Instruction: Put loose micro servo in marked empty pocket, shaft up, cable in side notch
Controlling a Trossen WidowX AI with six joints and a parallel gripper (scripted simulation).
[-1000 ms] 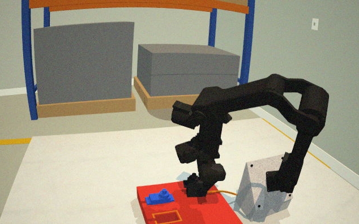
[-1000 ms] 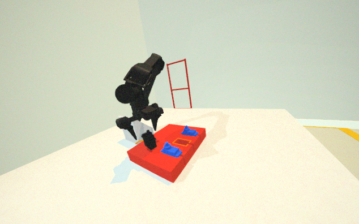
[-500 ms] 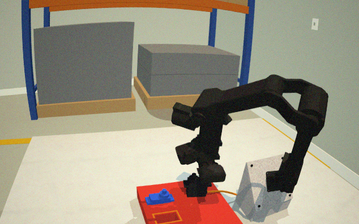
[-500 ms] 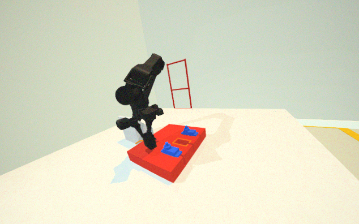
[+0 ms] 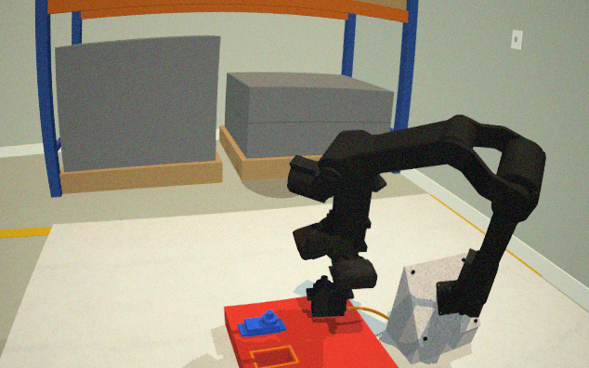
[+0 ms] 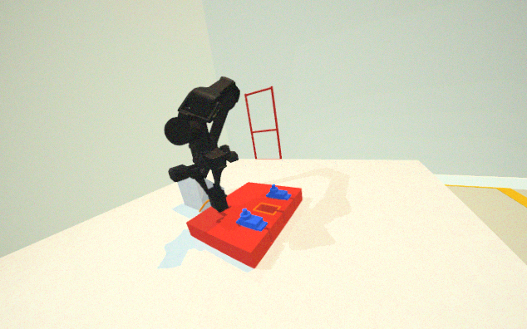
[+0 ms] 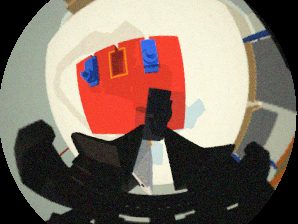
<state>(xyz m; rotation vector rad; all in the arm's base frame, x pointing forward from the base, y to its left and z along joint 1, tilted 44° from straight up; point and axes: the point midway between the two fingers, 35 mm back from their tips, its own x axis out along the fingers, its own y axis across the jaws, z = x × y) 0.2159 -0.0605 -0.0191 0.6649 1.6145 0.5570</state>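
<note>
Now my end effector [image 5: 326,304] is clamped on the black servo [image 5: 324,297] at the red deck's [image 6: 237,238] rear edge; if its orange cable [image 5: 371,312] drags, the servo may twist and miss the outlined pocket [image 5: 275,357].

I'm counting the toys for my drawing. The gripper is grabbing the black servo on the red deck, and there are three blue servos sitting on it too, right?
Almost. The gripper does grip the black servo on the red deck, but the exterior view shows only two blue servos: one near, one far, with the orange-marked pocket between them.
</note>
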